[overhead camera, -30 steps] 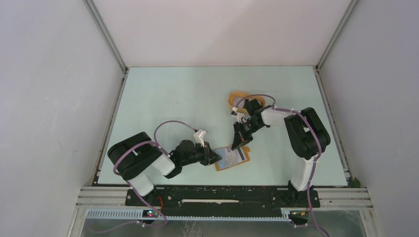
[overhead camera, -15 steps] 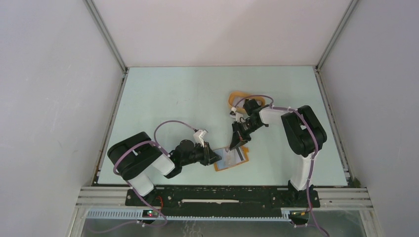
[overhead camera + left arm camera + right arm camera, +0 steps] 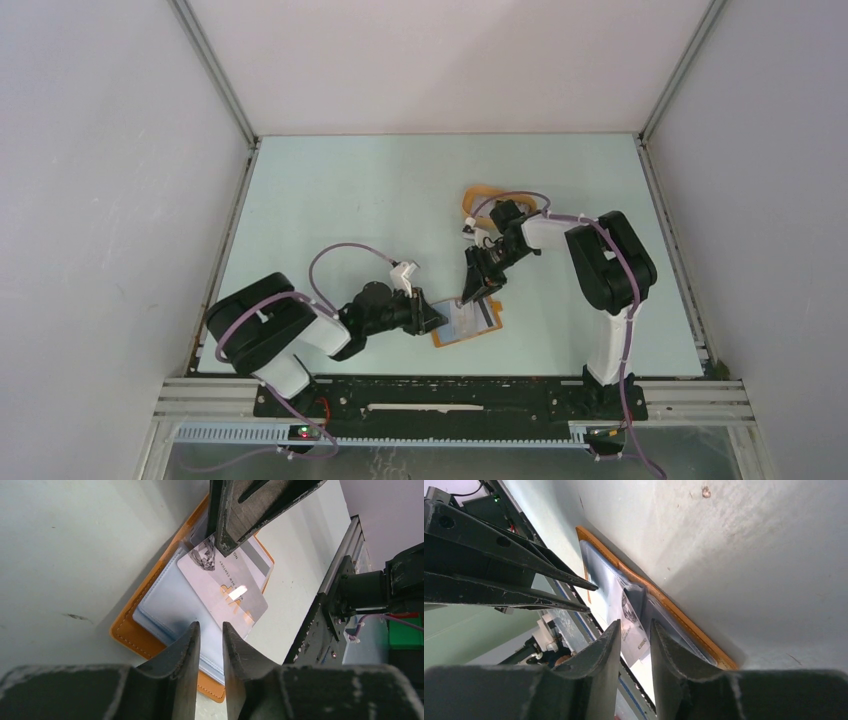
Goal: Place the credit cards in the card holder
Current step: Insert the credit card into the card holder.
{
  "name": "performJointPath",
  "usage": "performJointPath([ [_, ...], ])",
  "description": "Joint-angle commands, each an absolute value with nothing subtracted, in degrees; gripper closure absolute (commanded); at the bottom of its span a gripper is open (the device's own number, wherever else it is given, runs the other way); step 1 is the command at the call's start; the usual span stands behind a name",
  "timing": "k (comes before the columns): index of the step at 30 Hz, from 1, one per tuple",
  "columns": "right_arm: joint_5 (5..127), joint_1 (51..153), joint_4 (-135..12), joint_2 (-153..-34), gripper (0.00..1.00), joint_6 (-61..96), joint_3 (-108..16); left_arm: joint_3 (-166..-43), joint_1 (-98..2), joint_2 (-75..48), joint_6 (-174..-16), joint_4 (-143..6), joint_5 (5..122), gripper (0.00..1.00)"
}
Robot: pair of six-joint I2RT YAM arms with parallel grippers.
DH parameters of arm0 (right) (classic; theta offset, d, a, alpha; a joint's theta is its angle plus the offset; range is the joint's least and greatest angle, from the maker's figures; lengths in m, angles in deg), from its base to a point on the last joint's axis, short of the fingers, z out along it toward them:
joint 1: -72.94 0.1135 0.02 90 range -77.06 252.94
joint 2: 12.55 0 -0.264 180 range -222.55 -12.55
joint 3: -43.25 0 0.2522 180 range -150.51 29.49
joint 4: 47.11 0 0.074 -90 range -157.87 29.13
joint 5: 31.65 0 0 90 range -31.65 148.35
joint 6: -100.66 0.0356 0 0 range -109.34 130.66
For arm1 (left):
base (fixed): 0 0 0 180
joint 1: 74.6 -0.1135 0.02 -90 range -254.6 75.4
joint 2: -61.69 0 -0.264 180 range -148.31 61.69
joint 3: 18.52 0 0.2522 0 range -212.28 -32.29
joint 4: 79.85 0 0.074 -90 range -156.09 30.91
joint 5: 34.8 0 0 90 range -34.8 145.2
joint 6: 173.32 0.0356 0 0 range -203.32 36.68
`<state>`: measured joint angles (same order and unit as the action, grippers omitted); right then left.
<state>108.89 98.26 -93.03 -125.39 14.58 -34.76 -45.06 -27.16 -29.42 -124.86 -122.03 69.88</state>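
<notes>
The orange-brown card holder (image 3: 470,327) lies open near the table's front edge, with pale plastic sleeves showing inside (image 3: 165,605). My right gripper (image 3: 468,300) reaches down over it, jaws parted around the end of a pale grey credit card (image 3: 225,587) that lies slanted across the sleeves. The card's printed end sits between the right jaws (image 3: 626,607). A second grey card with a stripe (image 3: 256,562) lies under it in the holder. My left gripper (image 3: 437,320) is at the holder's left edge (image 3: 135,630), jaws a narrow gap apart, with nothing between them.
An oval orange rimmed tray (image 3: 487,193) sits behind the right arm. The black front rail (image 3: 330,595) runs just beyond the holder. Grey walls enclose the table on three sides.
My right gripper has shifted slightly left over the holder with the card. The left gripper has stayed at the holder's edge.
</notes>
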Motion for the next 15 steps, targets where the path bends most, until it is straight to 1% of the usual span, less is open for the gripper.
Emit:
performJointPath([
  [1,105.46,99.03,-94.69,-122.04,0.61,11.48,-36.98,-45.28,-27.54,-25.93,-122.98,-119.44,68.61,0.71],
  [5,102.95,100.0,-95.39,-121.04,0.55,10.77,-37.27,-45.03,-27.55,-24.36,-122.49,-117.61,68.24,0.71],
  [15,98.43,102.48,-96.4,-120.19,0.51,10.75,-38.02,-44.09,-27.55,-21.37,-122.52,-114.32,67.42,0.69],
])
